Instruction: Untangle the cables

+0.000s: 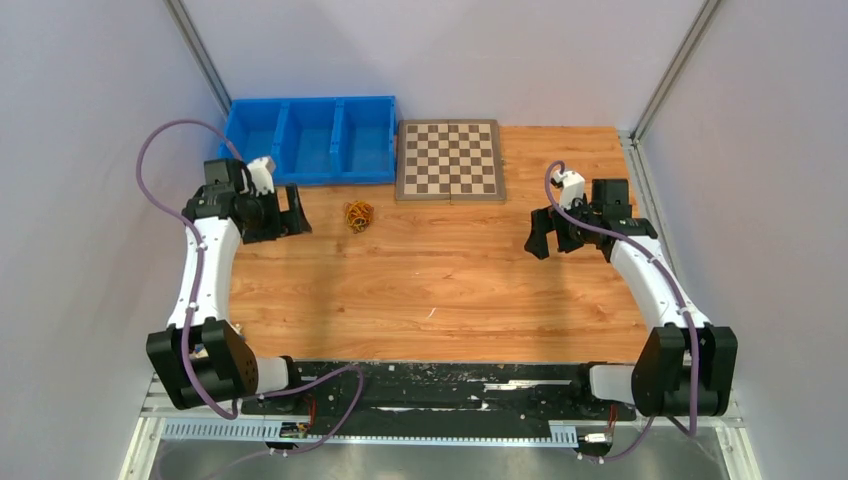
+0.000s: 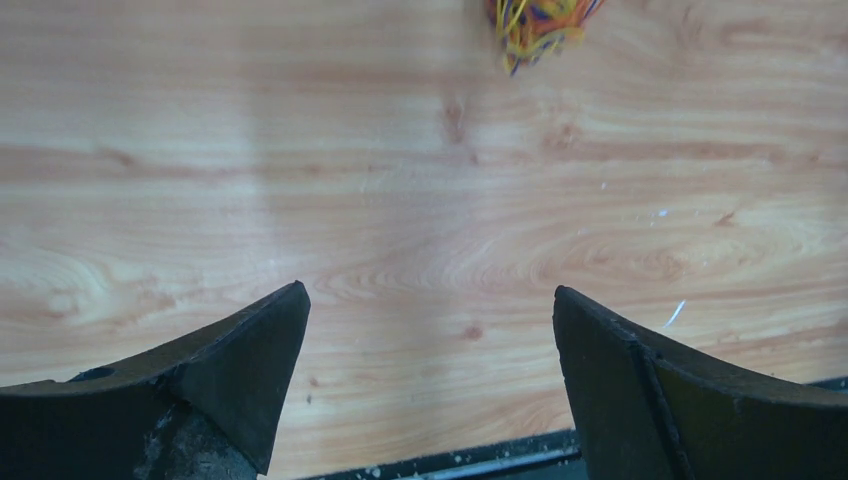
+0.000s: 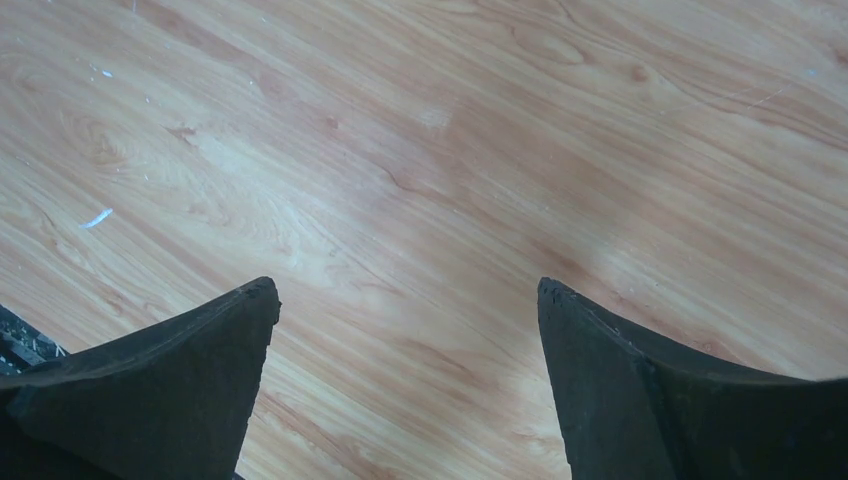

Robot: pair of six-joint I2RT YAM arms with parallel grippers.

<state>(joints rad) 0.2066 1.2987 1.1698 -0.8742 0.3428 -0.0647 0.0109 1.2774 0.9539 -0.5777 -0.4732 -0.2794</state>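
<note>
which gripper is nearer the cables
Left. The left gripper sits just to the left of the cables; the right gripper is much farther off on their right.

lab enclosure, white walls (image 1: pixel 90 100), wooden table (image 1: pixel 450 285)

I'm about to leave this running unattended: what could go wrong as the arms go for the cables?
The cables are one small tight ball, so the open left gripper beside it may pinch several strands at once and tighten the knot. The open right gripper hangs far off across the table; a one-handed pull would likely just drag the ball along.
</note>
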